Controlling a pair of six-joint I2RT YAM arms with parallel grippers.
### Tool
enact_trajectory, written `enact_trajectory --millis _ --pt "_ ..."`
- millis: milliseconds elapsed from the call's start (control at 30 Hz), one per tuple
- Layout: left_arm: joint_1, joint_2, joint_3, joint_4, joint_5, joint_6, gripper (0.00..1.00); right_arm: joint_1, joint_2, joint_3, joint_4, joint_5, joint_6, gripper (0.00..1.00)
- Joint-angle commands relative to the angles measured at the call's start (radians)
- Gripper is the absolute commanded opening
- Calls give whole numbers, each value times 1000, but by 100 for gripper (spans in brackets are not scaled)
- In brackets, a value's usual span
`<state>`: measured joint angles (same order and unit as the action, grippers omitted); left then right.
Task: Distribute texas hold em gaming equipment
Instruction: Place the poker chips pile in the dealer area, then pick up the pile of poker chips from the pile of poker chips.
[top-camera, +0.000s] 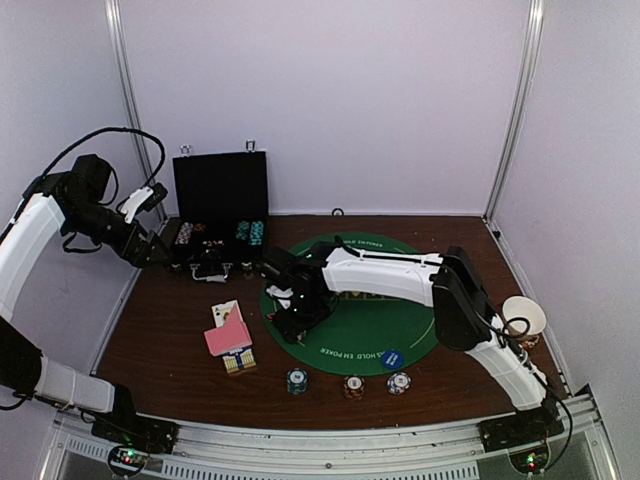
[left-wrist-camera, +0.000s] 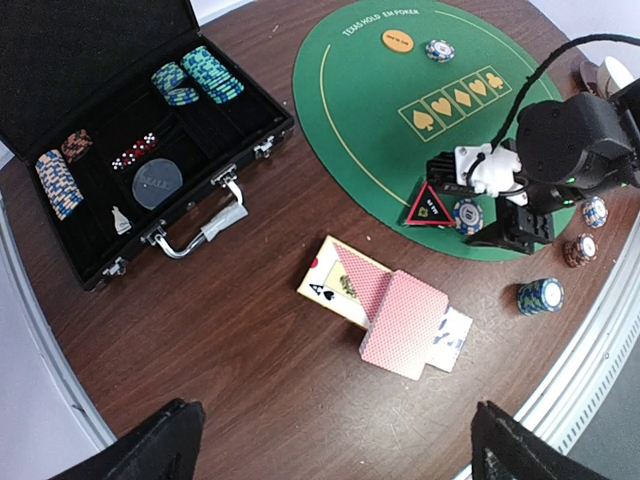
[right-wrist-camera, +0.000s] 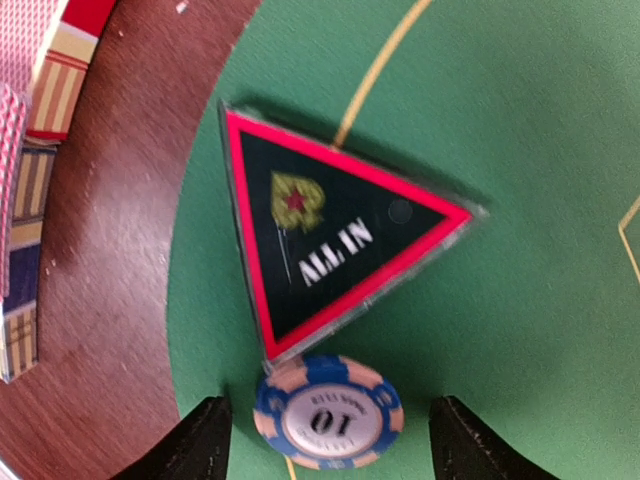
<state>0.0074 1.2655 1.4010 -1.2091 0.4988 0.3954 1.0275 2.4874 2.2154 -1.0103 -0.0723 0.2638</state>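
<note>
From above, my right gripper (top-camera: 292, 318) hung over the left edge of the mat (top-camera: 370, 325), its jaws hidden under the wrist. My left arm was raised at the far left, beside the open case (top-camera: 220, 195). The cards (top-camera: 229, 338) lay in a loose pile on the wood left of the mat. Just off the mat's near rim stood a teal stack (top-camera: 297, 381), a red stack (top-camera: 353, 386) and a white stack (top-camera: 399, 382). The blue button (top-camera: 392, 357) lay on the felt just behind the white one.

My left wrist camera looked down from high up. My left gripper (left-wrist-camera: 333, 410) stood wide apart, holding nothing. Below it, one ace lay face up among the pink backs. The orange button (left-wrist-camera: 397, 40) and a lone chip (left-wrist-camera: 439, 50) sat side by side near the mat's lettered rim, well apart from my right gripper.

My right wrist camera showed the 10 chip (right-wrist-camera: 328, 412) flat on the felt between my right fingers (right-wrist-camera: 210, 440). There was a gap on either side, so the jaws were apart and gripped nothing. The ALL IN marker (right-wrist-camera: 320, 250) lay just beyond the chip, with one corner right beside it. I could not tell whether they touched.
</note>
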Motion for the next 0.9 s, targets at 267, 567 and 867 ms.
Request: enact_trajectory --millis 267,567,867 --pt "6 -19 2 -5 7 16 98 -10 -487 -408 -20 44 65 81" --pt "6 -17 10 -17 3 23 98 -7 -849 -900 -72 47 200 88" --pt "6 -17 10 -18 12 18 98 -5 -906 -1116 49 -25 242 95"
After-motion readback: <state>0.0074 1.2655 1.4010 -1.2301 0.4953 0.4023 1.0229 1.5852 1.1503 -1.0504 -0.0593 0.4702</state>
